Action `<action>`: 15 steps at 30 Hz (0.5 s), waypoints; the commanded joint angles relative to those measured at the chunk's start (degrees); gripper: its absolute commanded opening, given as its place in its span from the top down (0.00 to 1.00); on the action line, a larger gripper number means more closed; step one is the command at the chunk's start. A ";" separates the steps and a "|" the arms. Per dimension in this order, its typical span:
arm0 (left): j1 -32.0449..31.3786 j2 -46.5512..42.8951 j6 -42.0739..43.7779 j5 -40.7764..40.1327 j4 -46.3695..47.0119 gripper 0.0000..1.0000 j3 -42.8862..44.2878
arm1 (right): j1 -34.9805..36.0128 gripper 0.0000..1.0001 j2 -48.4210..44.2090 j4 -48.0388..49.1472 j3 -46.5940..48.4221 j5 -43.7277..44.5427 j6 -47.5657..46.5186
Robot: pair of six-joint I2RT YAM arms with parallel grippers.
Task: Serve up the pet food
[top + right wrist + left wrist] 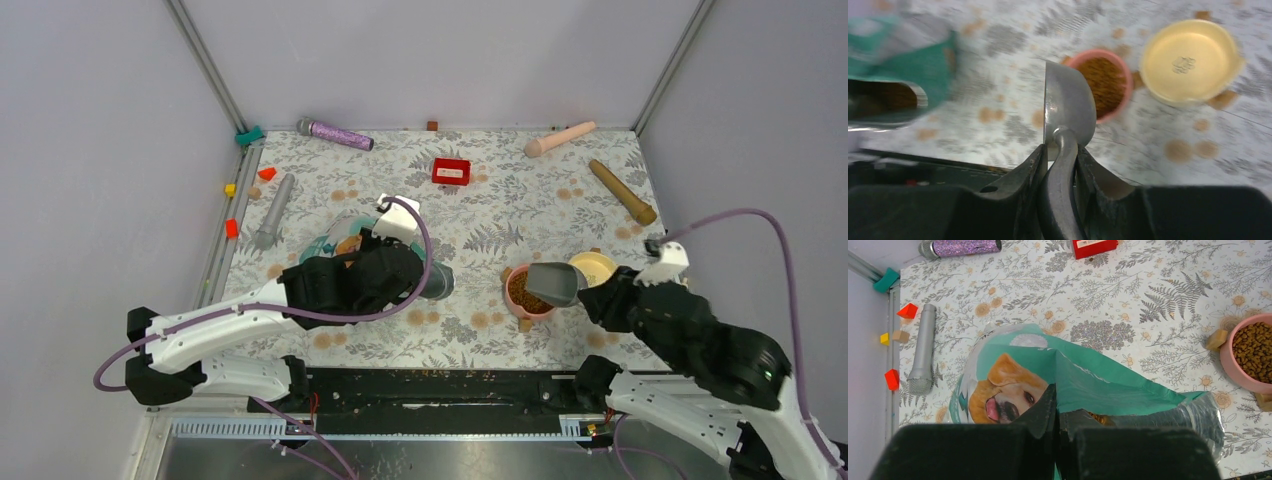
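**A:** From above, where is the pet food (520, 291)?

**B:** In the pink bowl (507, 296), at 4 o'clock from the middle of the table (500, 200). The yellow bowl (596, 266) is at its 2 o'clock. The scoop (552, 283) hangs over the pink rim, its handle clamped in the right gripper (600, 295). The bag (335, 240) lies at 9 o'clock, under the left gripper (375, 262).

**A:** And the left wrist?

**B:** The fingers are pressed together, pinching a teal fold of the bag. A few pellets show in its mouth. The filled bowl sits at 3 o'clock.

**A:** The right wrist?

**B:** Both fingers squeeze the scoop's handle. The pink bowl is at 1 o'clock of the scoop, the yellow bowl at 2 o'clock, and the bag, blurred, at 9 o'clock.
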 commanded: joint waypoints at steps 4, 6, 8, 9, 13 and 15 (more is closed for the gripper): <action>0.11 -3.17 -0.05 -0.42 4.81 1.00 0.43 | -0.17 1.00 -8.06 23.38 1.04 -22.11 1.22; 0.11 -3.17 -0.20 -0.61 4.79 1.00 0.43 | -0.17 1.00 -5.71 26.45 1.89 -31.48 1.07; 0.07 -3.25 -0.38 -0.62 4.77 1.00 0.37 | -0.17 1.00 -1.32 29.63 2.44 -40.25 1.54; 0.11 -3.36 -0.42 -0.49 4.77 1.00 0.36 | -0.14 1.00 0.90 31.11 2.73 -43.99 1.43; 0.11 -4.01 -0.94 -0.46 4.76 1.00 0.17 | -0.17 1.00 9.31 31.36 6.12 -47.53 -1.22; 0.11 -4.40 -1.23 -0.11 4.83 1.00 -0.12 | -0.17 1.00 11.52 31.41 7.25 -43.17 -2.18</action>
